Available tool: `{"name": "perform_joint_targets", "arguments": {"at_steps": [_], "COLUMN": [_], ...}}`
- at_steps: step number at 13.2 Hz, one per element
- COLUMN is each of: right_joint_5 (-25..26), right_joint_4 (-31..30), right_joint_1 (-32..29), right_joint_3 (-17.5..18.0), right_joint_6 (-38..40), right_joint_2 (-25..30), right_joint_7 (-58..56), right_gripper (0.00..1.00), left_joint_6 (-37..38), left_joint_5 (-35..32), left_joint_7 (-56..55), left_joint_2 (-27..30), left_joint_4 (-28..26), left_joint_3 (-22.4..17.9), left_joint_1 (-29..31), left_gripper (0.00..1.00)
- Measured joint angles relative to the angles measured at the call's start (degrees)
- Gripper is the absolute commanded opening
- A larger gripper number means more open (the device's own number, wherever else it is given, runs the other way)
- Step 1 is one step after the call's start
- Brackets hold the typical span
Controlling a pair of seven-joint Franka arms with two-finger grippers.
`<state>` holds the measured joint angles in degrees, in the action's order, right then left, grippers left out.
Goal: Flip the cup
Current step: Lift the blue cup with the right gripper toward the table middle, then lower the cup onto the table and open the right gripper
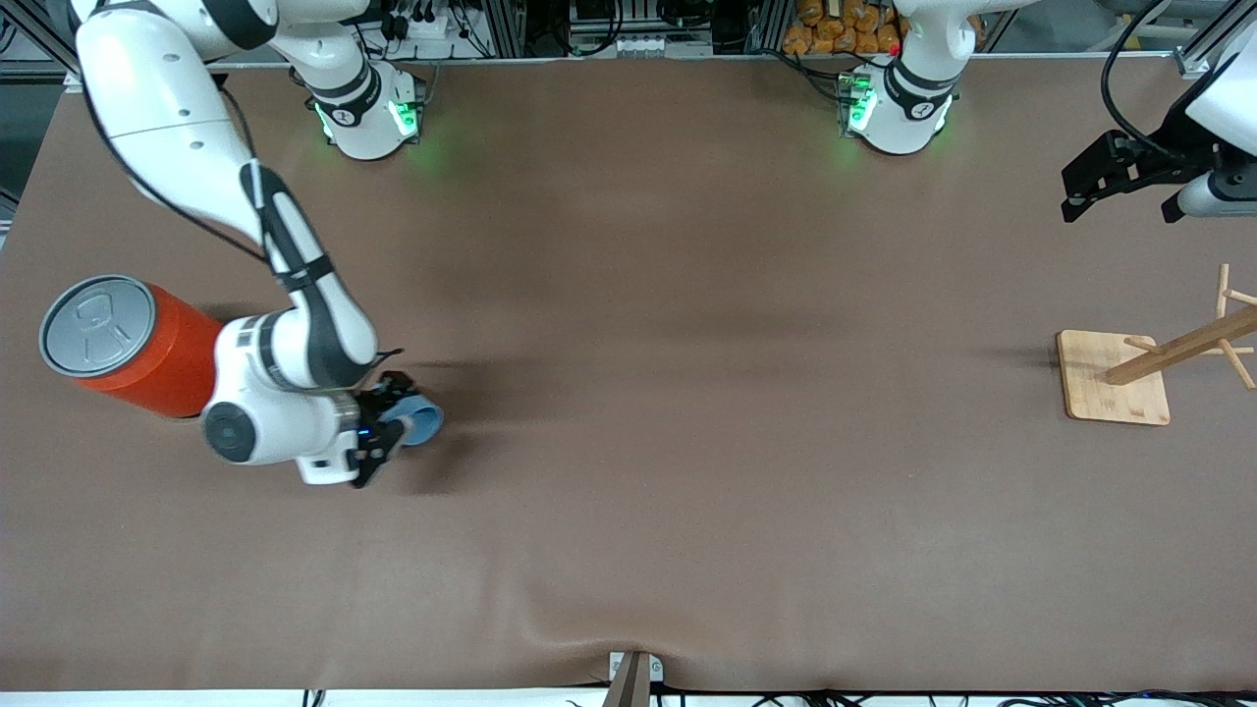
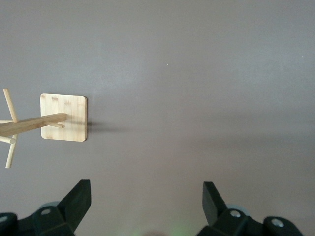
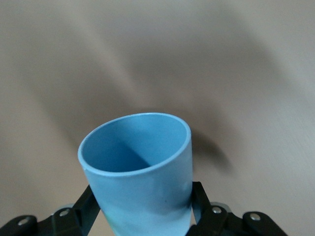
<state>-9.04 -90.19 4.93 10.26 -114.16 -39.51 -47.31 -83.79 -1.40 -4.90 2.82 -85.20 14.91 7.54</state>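
The small light-blue cup (image 1: pixel 423 421) lies on its side low over the brown table, its open mouth pointing away from my right gripper (image 1: pixel 385 433). That gripper is shut on the cup's wall, one black finger on each side; the right wrist view shows the cup (image 3: pixel 140 172) between the fingers (image 3: pixel 202 206), its inside bare. My left gripper (image 1: pixel 1098 187) waits open in the air at the left arm's end of the table, with nothing between its fingers (image 2: pixel 78 199).
A large orange can (image 1: pixel 133 344) with a grey lid stands close beside the right arm's wrist. A wooden rack on a square base (image 1: pixel 1112 378) stands at the left arm's end, also in the left wrist view (image 2: pixel 64 118).
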Motion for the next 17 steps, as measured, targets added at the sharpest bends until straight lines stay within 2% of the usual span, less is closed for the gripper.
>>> {"name": "perform_joint_targets", "arguments": {"at_steps": [2,3,7,9,14,15,16,17], "right_joint_5": [0.0,-0.1,-0.1,-0.1,0.1,0.4,0.9,1.3], "right_joint_4": [2.9,3.9,4.5,4.3,3.8,3.8,3.7,3.7], "right_joint_1": [3.5,5.6,13.1,16.1,20.4,20.6,20.6,20.5], "right_joint_3": [3.6,4.1,4.4,4.3,4.2,4.1,3.8,3.4], "right_joint_6": [0.0,0.0,0.4,0.4,0.4,0.4,0.4,0.4], "right_joint_2": [0.2,0.4,0.3,0.1,-0.9,-1.0,-1.2,-1.4], "right_joint_7": [-0.5,-0.5,-3.2,-6.5,-8.5,-8.7,-8.8,-8.9], "right_gripper": [0.46,0.5,0.57,0.57,0.6,0.63,0.75,0.83], "left_joint_6": [0.0,0.0,0.0,0.0,0.0,0.0,0.0,0.0], "left_joint_5": [0.0,0.0,0.0,0.0,0.0,0.0,0.0,0.0], "left_joint_7": [0.0,0.0,0.0,0.0,0.0,0.0,0.0,0.0], "left_joint_2": [0.0,-0.1,-0.1,-0.1,-0.1,-0.1,-0.1,-0.1], "left_joint_4": [0.0,0.0,0.0,0.0,0.0,0.0,0.0,0.0], "left_joint_3": [0.0,0.0,0.0,0.0,0.0,0.0,0.0,0.0], "left_joint_1": [0.0,0.0,0.0,0.0,0.0,0.0,0.0,0.0], "left_gripper": [1.0,1.0,1.0,1.0,1.0,1.0,1.0,1.0]}}
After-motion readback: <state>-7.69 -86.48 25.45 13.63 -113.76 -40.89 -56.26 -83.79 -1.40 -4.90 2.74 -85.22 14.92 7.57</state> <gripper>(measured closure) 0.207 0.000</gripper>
